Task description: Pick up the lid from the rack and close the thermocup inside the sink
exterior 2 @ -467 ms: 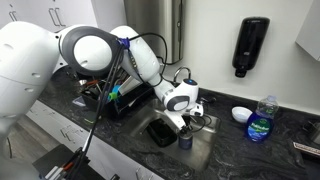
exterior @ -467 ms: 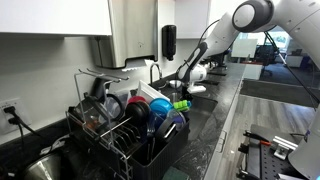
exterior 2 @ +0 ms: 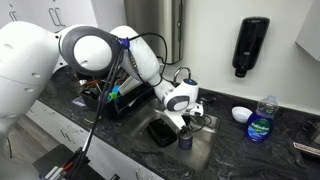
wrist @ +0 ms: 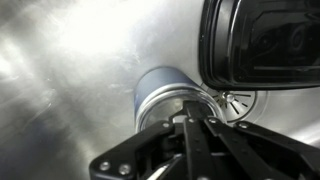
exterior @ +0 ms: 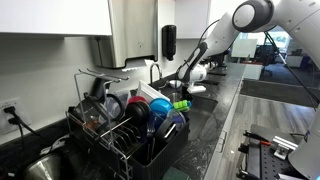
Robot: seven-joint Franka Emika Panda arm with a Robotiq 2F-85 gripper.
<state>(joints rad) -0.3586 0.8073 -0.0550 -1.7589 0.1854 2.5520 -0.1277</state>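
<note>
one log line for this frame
stage: at sink | gripper: at thermocup top, open or shut unclear | thermocup: upright in sink, beside black tray | lid: not distinguishable

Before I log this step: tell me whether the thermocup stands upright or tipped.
Upright: the thermocup stands on end in the sink, directly under the gripper.

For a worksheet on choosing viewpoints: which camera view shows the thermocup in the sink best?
The wrist view: the thermocup fills the centre, its metal wall and top seen close up. The exterior views are distant: in an exterior view the thermocup is just a small dark cylinder in the sink.
</note>
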